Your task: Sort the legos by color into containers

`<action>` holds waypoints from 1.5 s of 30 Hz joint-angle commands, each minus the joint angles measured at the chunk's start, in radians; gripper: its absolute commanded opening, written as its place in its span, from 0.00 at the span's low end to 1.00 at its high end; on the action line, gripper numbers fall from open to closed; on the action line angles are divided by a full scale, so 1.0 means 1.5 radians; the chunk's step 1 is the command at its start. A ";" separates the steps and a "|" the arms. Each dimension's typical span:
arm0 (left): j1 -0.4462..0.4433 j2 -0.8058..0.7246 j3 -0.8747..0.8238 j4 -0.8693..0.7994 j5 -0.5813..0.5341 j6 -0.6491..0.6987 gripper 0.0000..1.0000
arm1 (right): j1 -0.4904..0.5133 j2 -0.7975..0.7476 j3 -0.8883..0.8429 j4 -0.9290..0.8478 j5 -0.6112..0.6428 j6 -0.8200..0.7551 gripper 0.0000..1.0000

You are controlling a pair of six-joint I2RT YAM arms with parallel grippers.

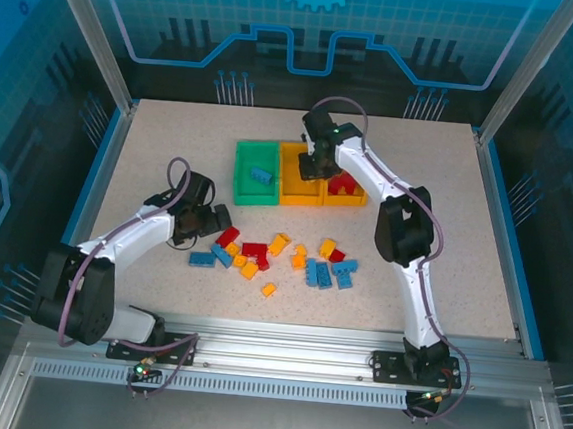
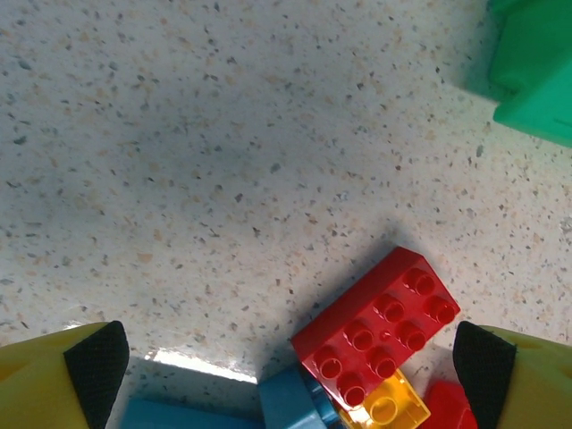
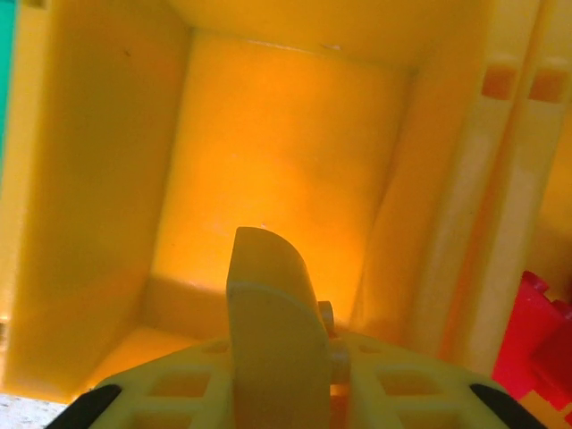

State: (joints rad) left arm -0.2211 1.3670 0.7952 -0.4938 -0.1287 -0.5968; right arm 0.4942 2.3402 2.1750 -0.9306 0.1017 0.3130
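Note:
Red, blue and yellow-orange legos (image 1: 283,259) lie scattered mid-table. My left gripper (image 1: 211,218) hovers open at the pile's left end. Its pads flank a red eight-stud lego (image 2: 380,326) without touching it; that lego rests on a blue lego (image 2: 290,402) and a yellow lego (image 2: 384,409). My right gripper (image 1: 316,167) hangs inside the middle orange-yellow bin (image 1: 291,187), opening around a yellow lego (image 3: 268,322) between its pads (image 3: 290,402). The bin floor (image 3: 268,170) below is bare. The green bin (image 1: 241,188) holds a blue lego (image 1: 261,174). The right orange-yellow bin (image 1: 356,198) holds red legos (image 1: 343,185).
A corner of the green bin (image 2: 536,71) shows at the upper right of the left wrist view. Speckled tabletop (image 1: 150,162) stretches left of the bins. Clear enclosure walls (image 1: 110,49) and metal posts ring the table.

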 commanded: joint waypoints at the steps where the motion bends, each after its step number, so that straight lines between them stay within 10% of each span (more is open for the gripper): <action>1: -0.021 0.001 0.002 -0.023 0.013 -0.010 0.96 | -0.005 0.021 0.021 -0.056 0.004 0.036 0.34; 10: -0.067 -0.033 -0.013 -0.065 0.007 -0.059 0.91 | -0.005 -0.030 -0.020 -0.025 -0.033 0.042 0.60; 45: -0.183 0.044 -0.021 -0.058 -0.014 -0.188 0.52 | -0.041 -0.252 -0.314 0.124 -0.001 0.032 0.65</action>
State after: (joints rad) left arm -0.4873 1.3998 0.7540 -0.5922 -0.1379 -0.8669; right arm 0.4503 2.0064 1.7306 -0.7654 0.0978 0.3660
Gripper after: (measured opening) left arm 0.533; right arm 0.648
